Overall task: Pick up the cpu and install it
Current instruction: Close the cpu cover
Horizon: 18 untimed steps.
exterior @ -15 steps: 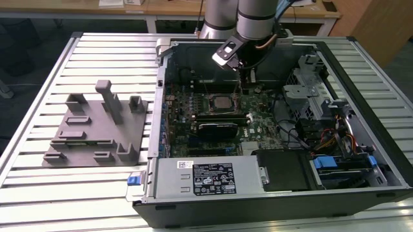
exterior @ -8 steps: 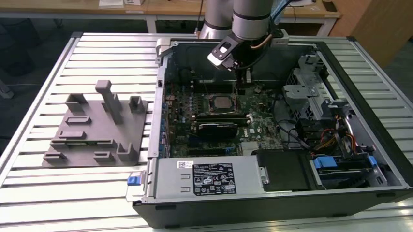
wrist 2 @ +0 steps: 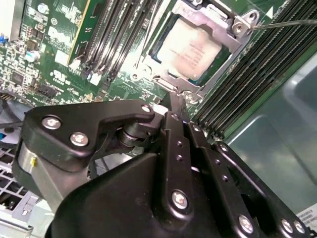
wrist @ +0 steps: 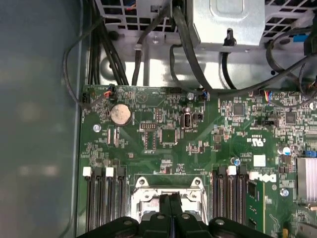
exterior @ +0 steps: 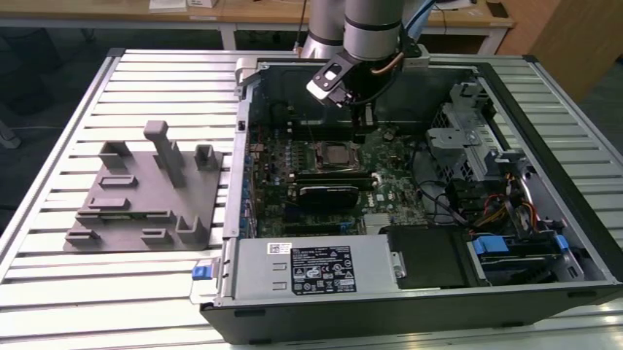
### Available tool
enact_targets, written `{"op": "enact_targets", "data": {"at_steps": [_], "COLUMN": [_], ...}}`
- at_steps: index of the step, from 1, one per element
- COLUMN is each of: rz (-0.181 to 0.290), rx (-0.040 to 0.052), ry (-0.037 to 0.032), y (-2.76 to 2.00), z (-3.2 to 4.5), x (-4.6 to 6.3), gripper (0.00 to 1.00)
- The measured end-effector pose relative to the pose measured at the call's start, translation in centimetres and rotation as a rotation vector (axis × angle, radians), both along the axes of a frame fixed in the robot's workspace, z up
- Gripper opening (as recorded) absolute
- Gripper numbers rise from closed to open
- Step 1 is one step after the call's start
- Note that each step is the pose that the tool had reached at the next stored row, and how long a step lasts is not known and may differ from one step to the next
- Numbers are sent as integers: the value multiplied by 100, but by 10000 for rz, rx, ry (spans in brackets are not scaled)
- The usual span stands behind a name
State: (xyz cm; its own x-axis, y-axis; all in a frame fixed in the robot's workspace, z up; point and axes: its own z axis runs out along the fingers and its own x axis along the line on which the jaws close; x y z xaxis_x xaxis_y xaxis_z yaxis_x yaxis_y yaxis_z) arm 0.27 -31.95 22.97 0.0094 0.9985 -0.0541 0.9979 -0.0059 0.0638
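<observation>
**A:** Take the exterior view first. Where is the chip?

**B:** The chip (exterior: 337, 153) lies flat in its socket (exterior: 319, 155) on the green board inside the open computer case (exterior: 292, 321). The gripper (exterior: 367, 125) hangs over the board near the socket, on the side toward the case's far wall. A grey holder (exterior: 146, 197) sits on the table (exterior: 98, 292), well apart, on the exterior view's left.

**A:** And the second wrist view?

**B:** The chip (wrist 2: 190, 49) shows its pale metal top, with the socket's metal frame (wrist 2: 233, 29) lying around its edge. The gripper (wrist 2: 174, 101) has its fingers pressed together with nothing between them, and the tips are near a corner of the frame. A thin wire lever (wrist 2: 287, 22) runs off from the frame. I can't tell whether it is latched.

**A:** The first wrist view?

**B:** The gripper (wrist: 170, 199) stands in front of the socket (wrist: 143, 184), between two banks of memory slots (wrist: 101, 198).

**A:** Which step is this, then?

**B:** I judge that picking up and placing are done. The work looks to be at the seating or locking stage.

**A:** What does the next move call for?

**B:** I think it calls for a small, gentle motion. The closed tips should meet only the frame or the lever, never the chip's top or the slots on either side.
</observation>
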Motion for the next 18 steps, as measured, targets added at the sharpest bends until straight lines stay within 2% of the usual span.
{"op": "enact_targets", "data": {"at_steps": [3,4,5,7,8,14,18], "rz": [-1,0,-2,-2,-2,32,605], "rx": [-1,4,-11,-58,-72,-76,-83], "ry": [2,41,133,276,300,302,299], "y": [0,1,1,0,0,0,0], "z": [0,-5,-10,-17,-18,-18,-24], "x": [-1,-1,-1,0,0,0,0], "gripper": [11,11,11,11,11,11,11]}}
